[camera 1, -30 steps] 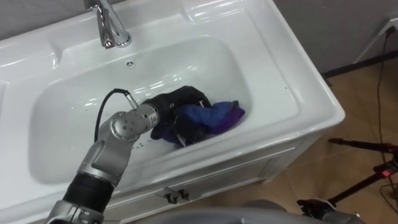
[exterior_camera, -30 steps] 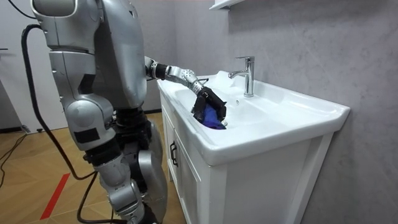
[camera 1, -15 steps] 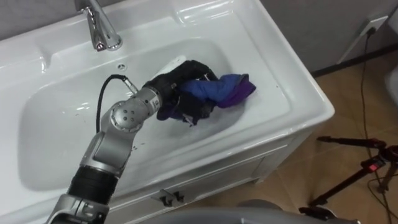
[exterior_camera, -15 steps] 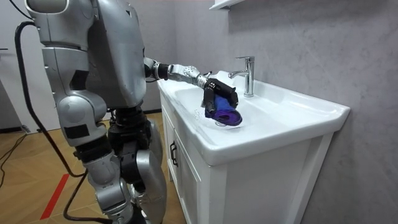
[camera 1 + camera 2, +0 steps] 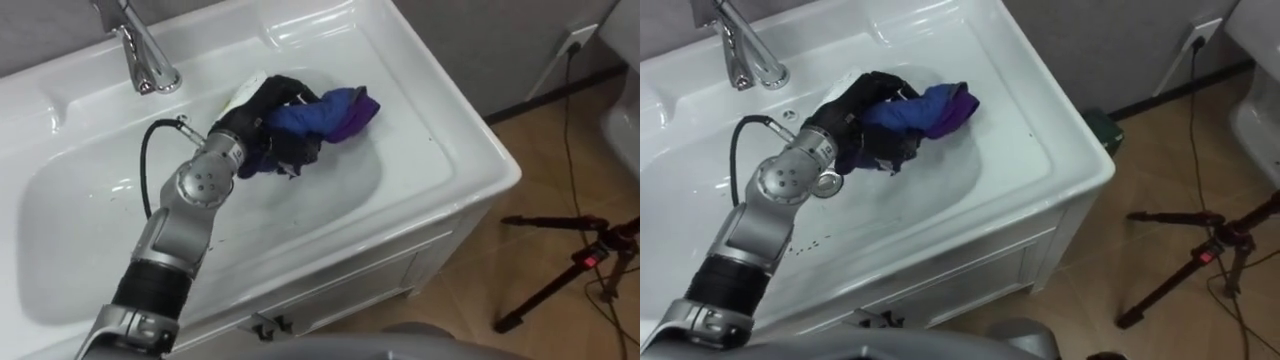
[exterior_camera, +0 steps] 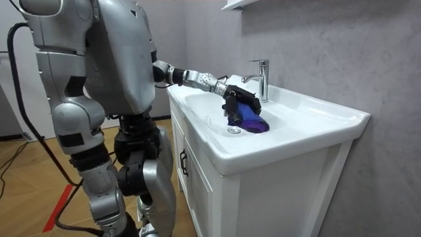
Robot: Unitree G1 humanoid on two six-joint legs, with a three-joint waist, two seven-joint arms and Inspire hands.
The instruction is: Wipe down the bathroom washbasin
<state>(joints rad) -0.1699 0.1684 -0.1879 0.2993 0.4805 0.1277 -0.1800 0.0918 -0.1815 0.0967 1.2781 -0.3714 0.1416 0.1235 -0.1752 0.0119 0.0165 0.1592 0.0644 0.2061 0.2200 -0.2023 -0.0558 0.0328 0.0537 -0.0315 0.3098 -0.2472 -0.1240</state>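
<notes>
White ceramic basin [image 5: 452, 150], rectangular, set on a white cabinet [image 5: 352, 288]; the robot stands at its front edge.

Left hand [image 5: 262, 108]: black-gloved, reaching in over the front rim. Fingers curled round a bunched blue and purple cloth [image 5: 328, 110], so it is grasping, not released. Most of the wad sits under and in front of the palm, and a purple end sticks out toward the basin's right side.

Position: hand and cloth lie at the right part of the bowl, pressed on the sloping back wall. The chrome faucet [image 5: 140, 58] stands just behind and to the left of the hand, not touching it.

Clearance:
- A band of bare white bowl lies between the cloth's tip and the right rim.
- The bowl floor is open to the left of the forearm and toward the front wall.
- The back ledge lies close above the knuckles.
- A black tripod [image 5: 572, 268] stands on the wooden floor [image 5: 520, 210], well apart to the right.
</notes>
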